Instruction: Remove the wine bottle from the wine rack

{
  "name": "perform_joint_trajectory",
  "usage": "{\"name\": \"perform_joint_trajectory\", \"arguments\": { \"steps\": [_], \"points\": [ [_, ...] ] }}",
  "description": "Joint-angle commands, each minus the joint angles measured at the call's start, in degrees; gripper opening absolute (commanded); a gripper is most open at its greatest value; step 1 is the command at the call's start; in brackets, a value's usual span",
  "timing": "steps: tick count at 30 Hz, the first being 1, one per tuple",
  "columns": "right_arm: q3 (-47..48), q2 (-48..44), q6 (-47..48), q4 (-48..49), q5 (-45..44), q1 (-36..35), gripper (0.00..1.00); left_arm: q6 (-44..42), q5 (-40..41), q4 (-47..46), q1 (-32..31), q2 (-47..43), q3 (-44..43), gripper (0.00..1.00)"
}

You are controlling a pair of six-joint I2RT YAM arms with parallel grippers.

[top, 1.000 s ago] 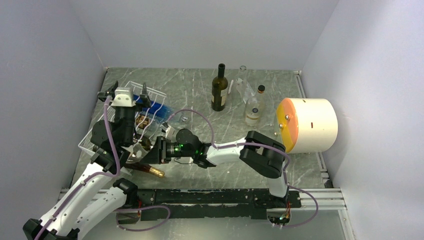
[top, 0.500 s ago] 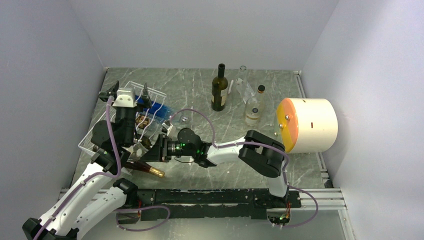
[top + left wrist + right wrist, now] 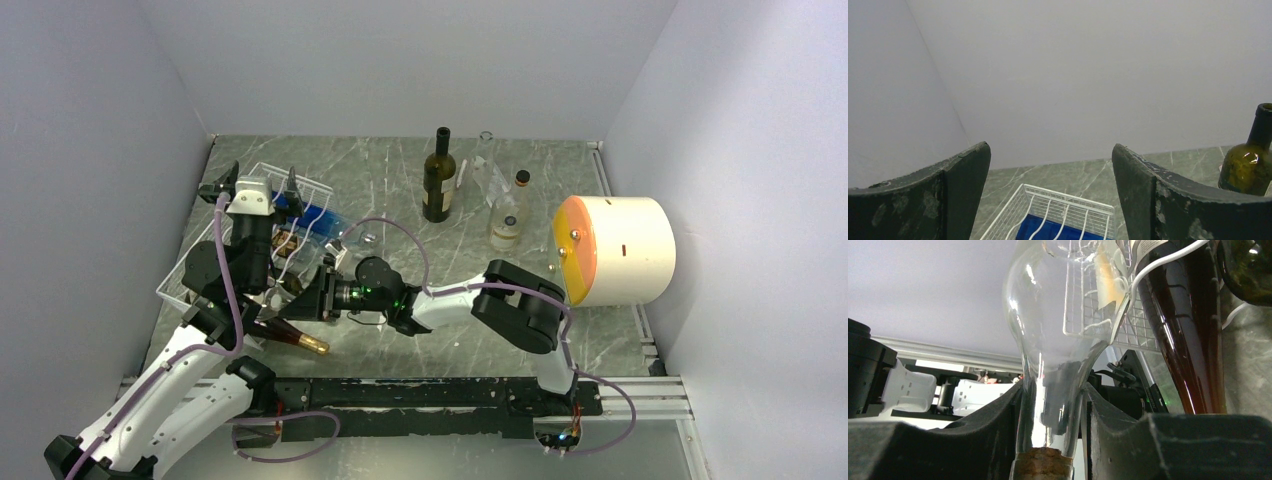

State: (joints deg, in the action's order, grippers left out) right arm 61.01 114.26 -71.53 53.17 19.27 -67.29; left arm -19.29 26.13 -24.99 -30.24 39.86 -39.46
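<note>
The white wire wine rack [image 3: 178, 280] sits at the table's left, tilted, with a blue bottle [image 3: 318, 217] in it. My right gripper [image 3: 303, 296] reaches into its near end. In the right wrist view it [image 3: 1053, 405] is shut on the neck of a clear glass wine bottle [image 3: 1053, 315] with a cork [image 3: 1040, 462]. The bottle's body lies against the rack's wires [image 3: 1098, 315]. A dark brown bottle [image 3: 1188, 340] lies beside it, and its gold-capped neck [image 3: 305, 342] pokes out of the rack. My left gripper [image 3: 253, 186] hovers open and empty above the rack's far end [image 3: 1068, 205].
A dark green bottle [image 3: 438, 180] stands upright at the back centre and also shows in the left wrist view [image 3: 1250, 165]. Two clear bottles [image 3: 508, 215] are next to it. A cream cylinder with an orange face [image 3: 615, 250] lies at the right. Walls close in on three sides.
My right gripper and forearm have shifted slightly. The left arm has barely moved.
</note>
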Motion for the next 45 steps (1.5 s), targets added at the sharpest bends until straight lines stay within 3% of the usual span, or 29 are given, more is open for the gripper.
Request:
{"name": "perform_joint_trajectory", "arguments": {
  "steps": [1, 8, 12, 18, 22, 25, 28, 34, 45],
  "points": [
    [6.8, 1.0, 2.8, 15.0, -1.9, -0.2, 0.00, -0.6, -0.2, -1.0, -0.5, -0.1, -1.2, 0.95],
    [9.0, 8.0, 6.2, 17.0, -2.7, -2.5, 0.00, -1.3, 0.2, -1.5, -0.7, -0.6, -0.9, 0.95],
    [10.9, 9.1, 12.3, 5.7, -2.5, -3.2, 0.00, -1.5, 0.3, -1.5, -0.8, -0.6, -0.9, 0.95],
    [15.4, 11.1, 15.2, -8.5, 0.3, -3.1, 0.29, -2.0, 0.7, -1.9, -1.0, -1.0, -0.8, 0.95],
    [19.5, 11.2, 19.1, -18.8, 3.8, -2.8, 0.56, -2.2, 0.9, -2.0, -1.1, -1.1, -0.7, 0.95],
    [21.3, 10.7, 20.8, -23.6, 6.7, -2.1, 0.69, -2.3, 0.9, -2.0, -1.3, -1.3, -0.8, 0.95],
    [24.0, 10.6, 22.1, -28.8, 9.4, -0.7, 0.75, -2.5, 1.1, -2.2, -1.3, -1.4, -0.6, 0.95],
    [33.5, 11.9, 27.3, -43.0, 12.7, 0.4, 0.79, -2.8, 1.1, -2.0, -1.5, -0.9, -0.8, 0.95],
    [38.3, 14.3, 25.8, -47.3, 17.0, 1.2, 0.78, -3.0, 1.2, -2.2, -1.5, -1.2, -0.6, 0.95]
  ]
}}
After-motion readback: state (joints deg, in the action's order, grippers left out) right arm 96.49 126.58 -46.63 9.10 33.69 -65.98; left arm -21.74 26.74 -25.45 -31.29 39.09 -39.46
